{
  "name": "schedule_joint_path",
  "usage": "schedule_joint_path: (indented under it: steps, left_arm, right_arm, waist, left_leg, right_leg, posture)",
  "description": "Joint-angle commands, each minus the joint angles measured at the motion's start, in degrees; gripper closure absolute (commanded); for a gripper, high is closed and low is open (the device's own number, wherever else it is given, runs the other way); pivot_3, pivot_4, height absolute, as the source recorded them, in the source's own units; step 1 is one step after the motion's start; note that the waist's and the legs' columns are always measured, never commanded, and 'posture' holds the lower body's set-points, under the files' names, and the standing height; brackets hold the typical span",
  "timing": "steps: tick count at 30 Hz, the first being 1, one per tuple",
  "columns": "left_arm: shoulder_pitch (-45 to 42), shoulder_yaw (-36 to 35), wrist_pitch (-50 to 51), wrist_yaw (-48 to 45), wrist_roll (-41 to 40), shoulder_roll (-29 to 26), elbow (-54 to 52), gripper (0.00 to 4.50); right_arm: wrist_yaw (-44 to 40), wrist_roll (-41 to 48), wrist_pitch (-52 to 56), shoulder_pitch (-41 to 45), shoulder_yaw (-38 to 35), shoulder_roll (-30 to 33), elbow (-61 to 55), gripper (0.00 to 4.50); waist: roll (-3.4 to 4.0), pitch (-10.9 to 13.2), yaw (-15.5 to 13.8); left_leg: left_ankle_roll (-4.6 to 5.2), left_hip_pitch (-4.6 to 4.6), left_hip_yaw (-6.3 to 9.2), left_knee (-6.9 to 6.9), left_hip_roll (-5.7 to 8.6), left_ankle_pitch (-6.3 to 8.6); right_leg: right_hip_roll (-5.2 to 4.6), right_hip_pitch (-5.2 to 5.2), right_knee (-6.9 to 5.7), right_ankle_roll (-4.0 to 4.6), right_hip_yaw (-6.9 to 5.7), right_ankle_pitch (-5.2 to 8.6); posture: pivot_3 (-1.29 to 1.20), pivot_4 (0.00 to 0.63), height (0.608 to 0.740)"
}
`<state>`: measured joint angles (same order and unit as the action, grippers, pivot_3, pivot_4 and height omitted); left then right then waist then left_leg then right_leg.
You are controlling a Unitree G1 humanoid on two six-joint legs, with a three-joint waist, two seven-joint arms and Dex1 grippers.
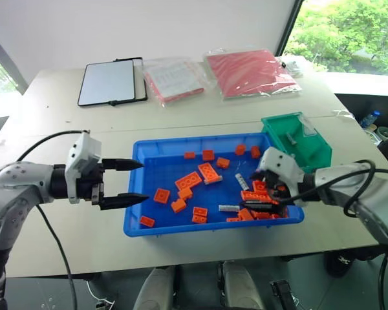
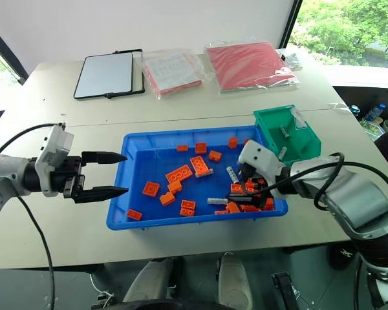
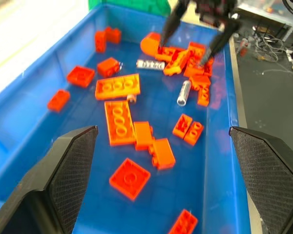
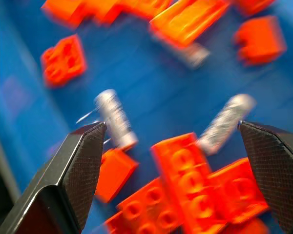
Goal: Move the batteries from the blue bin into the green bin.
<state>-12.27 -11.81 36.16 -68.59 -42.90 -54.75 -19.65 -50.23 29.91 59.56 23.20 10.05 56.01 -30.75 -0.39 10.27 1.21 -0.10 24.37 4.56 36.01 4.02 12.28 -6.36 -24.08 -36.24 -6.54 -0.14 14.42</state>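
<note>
Right gripper is sitting low inside the blue bin at its right end, fingers spread wide, nothing between them. It is pointing down into a cluster of orange bricks. From the right wrist view, two batteries are lying on the bin floor just ahead of the fingers, one near the left finger, the other angled against a long brick toward the right finger. Neither is touching a finger.

Left gripper is hanging level at the left edge of the blue bin, fingertips just over the rim, also wide open and empty. It is pointing across the bin toward the right gripper.

More bricks are lying scattered over the middle and left half of the blue bin. In the left wrist view one battery is lying beside the brick pile, another is lying crosswise nearer the far wall.

Green bin is standing on the table touching or just beside the blue bin's far right corner, with at least one small grey cylinder inside; can't tell how many.

At the far side of the table, a tablet and two plastic-wrapped packets are lying well apart from the bins, the one on the right red.
</note>
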Motion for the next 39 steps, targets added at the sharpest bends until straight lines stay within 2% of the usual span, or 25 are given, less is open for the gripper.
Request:
schedule_joint_path:
  steps: [1,9,10,12,13,19,21,25,28,31,33,34,39]
  left_arm:
    - [-1.26,0.32,0.33,0.14,-0.64,0.10,-0.93,0.00]
    - [-3.07,0.45,1.03,0.39,-0.76,-0.06,-0.37,0.00]
    - [-3.30,0.42,1.16,0.51,-0.83,-0.06,-0.41,0.00]
    - [-3.67,0.38,1.37,0.72,-0.97,-0.03,-0.42,0.00]
    - [-3.97,0.44,1.46,0.84,-0.99,0.02,-0.32,0.00]
    - [-4.75,0.57,1.42,1.17,-0.80,0.17,0.23,0.00]
    - [-4.83,0.65,1.31,1.26,-0.68,0.31,0.44,0.00]
    - [-4.53,0.96,1.12,1.60,-0.45,0.82,0.11,0.00]
    - [-4.06,1.04,0.72,1.48,-0.08,1.13,0.11,0.00]
    - [-4.27,1.46,0.44,1.52,0.28,1.54,0.38,0.00]
    - [-4.79,1.84,0.42,1.61,0.33,1.88,0.56,0.00]
    - [-5.10,2.05,0.39,1.63,0.39,2.02,0.71,0.00]
    - [-6.76,2.86,-0.03,1.21,1.04,2.55,1.84,0.00]
  right_arm:
    - [-1.76,-4.21,-5.51,1.43,4.53,-0.29,1.68,0.08]
    - [-6.97,-12.30,-13.06,5.42,14.62,-2.01,6.21,0.08]
    - [-7.62,-13.83,-14.33,5.79,15.97,-2.02,7.07,0.30]
    - [-8.64,-16.54,-16.60,6.51,17.95,-2.25,8.75,0.92]
    - [-9.06,-17.87,-17.70,7.13,18.81,-2.64,9.86,1.38]
    - [-10.63,-18.68,-17.29,9.90,17.39,-5.70,11.60,4.45]
    - [-10.25,-15.20,-12.93,11.10,13.31,-7.00,10.23,4.45]
    - [-6.88,-7.75,-1.28,15.03,-0.95,-8.03,8.91,4.45]
    - [-2.35,-7.92,2.86,16.73,-9.55,-5.65,11.99,4.45]
    - [1.72,-13.01,-0.01,16.01,-12.91,-0.18,18.20,4.45]
    - [4.31,-14.56,-0.86,15.54,-14.28,0.99,22.38,3.42]
    - [4.94,-14.98,-1.34,15.10,-14.32,1.26,23.64,3.13]
    - [7.98,-18.42,-6.91,13.63,-12.16,0.30,25.91,0.62]
  waist:
    - [0.00,0.00,-0.26]
    - [-0.03,0.01,-0.62]
    - [-0.03,0.01,-0.60]
    - [-0.05,0.00,-0.59]
    - [-0.07,0.00,-0.58]
    - [-0.06,0.00,-0.46]
    - [-0.05,0.01,-0.51]
    - [-0.02,0.03,-0.60]
    - [-0.03,0.02,-0.96]
    - [-0.05,0.01,-1.75]
    - [-0.05,0.01,-1.90]
    - [-0.05,0.01,-1.84]
    - [-0.02,0.03,-1.23]
  left_leg:
    - [0.00,0.00,0.01,0.00,0.00,0.00]
    - [-0.01,0.05,0.01,0.09,0.11,0.00]
    - [-0.01,0.05,0.02,0.09,0.10,0.00]
    - [-0.01,0.05,0.02,0.07,0.10,0.00]
    - [-0.01,0.04,0.03,0.08,0.10,0.00]
    - [-0.02,0.01,0.03,0.08,0.11,0.00]
    - [-0.02,0.01,0.06,0.08,0.10,0.00]
    - [-0.02,0.05,0.06,0.10,0.12,0.00]
    - [-0.03,0.05,0.06,0.09,0.14,0.00]
    - [-0.03,0.05,0.05,0.05,0.15,0.01]
    - [-0.03,0.06,-0.01,0.04,0.16,0.01]
    - [-0.03,0.06,-0.03,0.04,0.16,0.01]
    - [-0.02,0.05,-0.07,0.03,0.13,0.00]
  right_leg:
    - [-0.01,0.01,0.00,-0.01,0.00,-0.01]
    - [-0.08,0.03,0.02,0.00,0.00,0.00]
    - [-0.08,0.03,0.02,0.00,0.00,0.00]
    - [-0.08,0.02,0.02,0.00,-0.01,0.00]
    - [-0.07,0.03,0.02,-0.01,-0.01,-0.01]
    - [0.01,0.04,0.01,-0.01,0.00,-0.01]
    - [0.03,0.04,0.00,-0.03,0.00,-0.02]
    - [0.00,0.02,-0.01,-0.02,0.01,-0.02]
    - [-0.02,0.01,-0.01,-0.01,0.01,-0.02]
    - [-0.05,0.01,0.02,-0.01,-0.01,-0.02]
    - [-0.10,0.00,0.03,0.02,0.00,0.00]
    - [-0.12,0.00,0.03,0.04,0.01,0.01]
    - [-0.10,-0.03,0.00,0.01,0.05,-0.01]
  posture:
    - [0.00,0.150,0.734]
    - [0.00,0.150,0.734]
    - [0.00,0.150,0.734]
    - [0.00,0.150,0.734]
    - [0.00,0.150,0.734]
    - [0.00,0.150,0.734]
    - [0.00,0.150,0.734]
    - [0.00,0.150,0.734]
    - [0.00,0.150,0.734]
    - [0.00,0.150,0.734]
    - [0.00,0.150,0.734]
    - [0.00,0.150,0.734]
    - [0.00,0.150,0.734]
